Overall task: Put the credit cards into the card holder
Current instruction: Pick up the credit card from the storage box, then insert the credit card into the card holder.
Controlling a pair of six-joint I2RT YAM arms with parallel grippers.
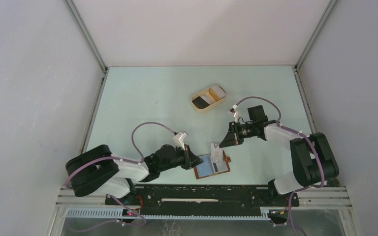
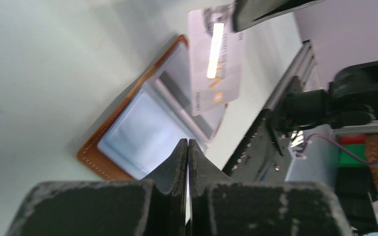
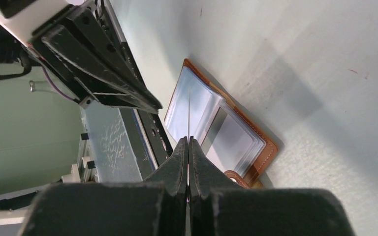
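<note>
Pincers both closed. Left pincer: fingers pressed flat together, nothing visible between them, tips low over the table and aimed at the card holder. Holder lies open and flat just beyond those tips, brown leather rim outermost, clear sleeves facing up. Whether the tips touch it or sit a hair apart, can't tell.

Just right of the left pincer, over the holder's far half, hangs a pale card. It is held nearly flat with its lower edge close to the sleeves; whether it is inside a slot, can't tell.

Right pincer is clamped on that card's upper end. From its own camera the card shows only as a thin line running out from the fingertips toward the holder. Holder's small closing tab sits on the side nearest the right pincer.

Farther back on the table, well apart from both pincers, sits a beige oval tray with a dark card and a white card in it.
</note>
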